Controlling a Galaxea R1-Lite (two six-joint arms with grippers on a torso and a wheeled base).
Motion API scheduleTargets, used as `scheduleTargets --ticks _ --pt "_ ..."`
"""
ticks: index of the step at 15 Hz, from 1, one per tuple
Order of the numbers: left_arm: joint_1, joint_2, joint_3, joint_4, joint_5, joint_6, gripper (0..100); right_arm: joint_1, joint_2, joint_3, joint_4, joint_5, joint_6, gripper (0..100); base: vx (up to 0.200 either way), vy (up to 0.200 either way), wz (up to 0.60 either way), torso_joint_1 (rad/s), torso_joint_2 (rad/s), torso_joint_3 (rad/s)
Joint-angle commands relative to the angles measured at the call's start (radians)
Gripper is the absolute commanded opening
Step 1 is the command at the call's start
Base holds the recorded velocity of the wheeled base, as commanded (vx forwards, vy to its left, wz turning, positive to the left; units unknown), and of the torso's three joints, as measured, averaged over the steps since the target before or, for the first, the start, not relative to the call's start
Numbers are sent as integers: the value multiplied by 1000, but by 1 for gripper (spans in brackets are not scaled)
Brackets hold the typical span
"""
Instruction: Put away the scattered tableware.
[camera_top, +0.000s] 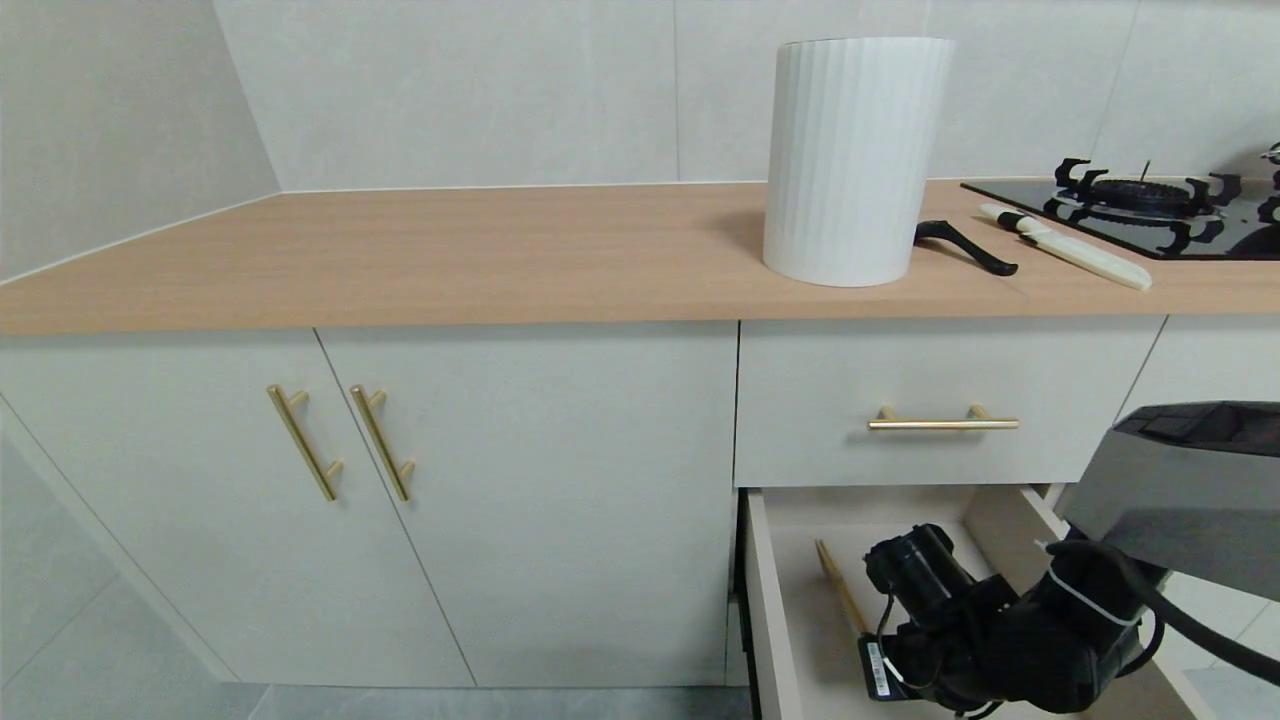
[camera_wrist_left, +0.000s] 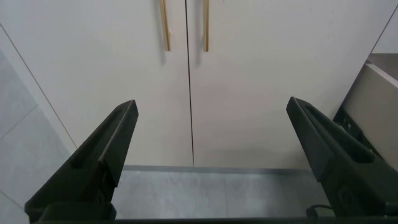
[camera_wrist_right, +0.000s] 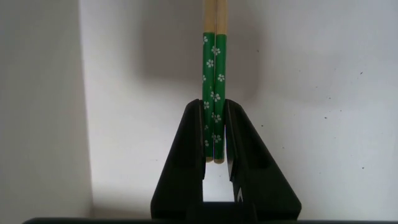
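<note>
Right claw (camera_wrist_right: 213, 111) is clamped on a pair of chopsticks (camera_wrist_right: 214, 56) near one end, low inside the open drawer (camera_top: 770, 590), which I judge is where this tableware is meant to be laid. The left claw (camera_wrist_left: 211, 107) hangs empty with fingers wide apart before the cabinet doors (camera_wrist_left: 249, 93). The right wrist view gives the pinch and the green flowered pattern up close, while the head view adds the wider layout: a knife (camera_top: 1075, 250) lies on the counter (camera_top: 450, 250) near a white ribbed container (camera_top: 850, 160).
</note>
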Motion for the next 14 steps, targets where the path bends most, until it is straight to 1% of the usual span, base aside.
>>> scheduleTargets --ticks 1,4,10,11,14 --pt "0 0 0 -1 0 -1 100 0 26 -4 -6 0 0 0 0 0 0 0 0 0" --pt "0 0 0 -1 0 -1 100 0 57 -1 -63 -15 0 0 0 0 0 0 0 0" --pt "0 0 0 -1 0 -1 100 2 58 -4 -65 -17 0 0 0 0 0 0 0 0" --pt "0 0 0 -1 0 -1 100 0 57 -4 -65 -17 0 100 0 0 0 0 0 0" --pt "0 0 0 -1 0 -1 100 2 51 1 -65 -17 0 100 0 0 0 0 0 0"
